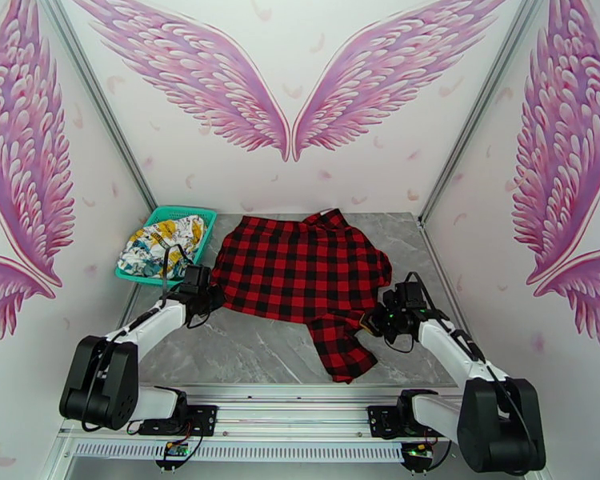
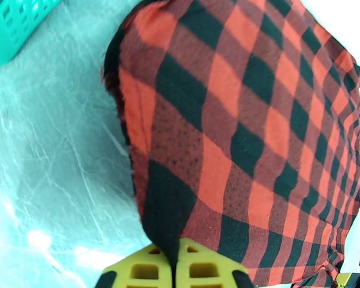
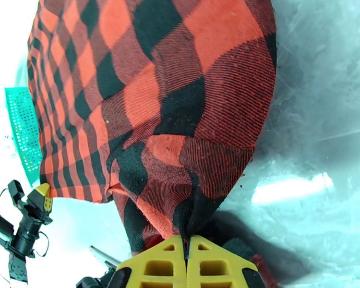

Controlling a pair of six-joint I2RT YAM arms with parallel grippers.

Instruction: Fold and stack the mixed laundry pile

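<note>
Teal mesh basket (image 1: 184,209) at the far-left corner of a grey marbled table (image 1: 244,354), pink wing murals (image 1: 220,82) on the white walls (image 1: 356,174) behind

Walls on three sides, white. On the back wall (image 1: 292,186) I see one large pair of pink feathered wings (image 1: 288,82), the tips meeting at centre, with loose pink petals scattered round them. Left wall (image 1: 28,154) and right wall (image 1: 572,138) carry more pink wings. Pale metal posts (image 1: 100,102) run up both back corners. Tabletop (image 1: 244,354) is grey marble pattern with white veins. A silver rail (image 1: 292,392) runs along its near edge. Light is bright and even. My wrist cameras catch white glare patches (image 3: 290,186) on the marble.
</note>
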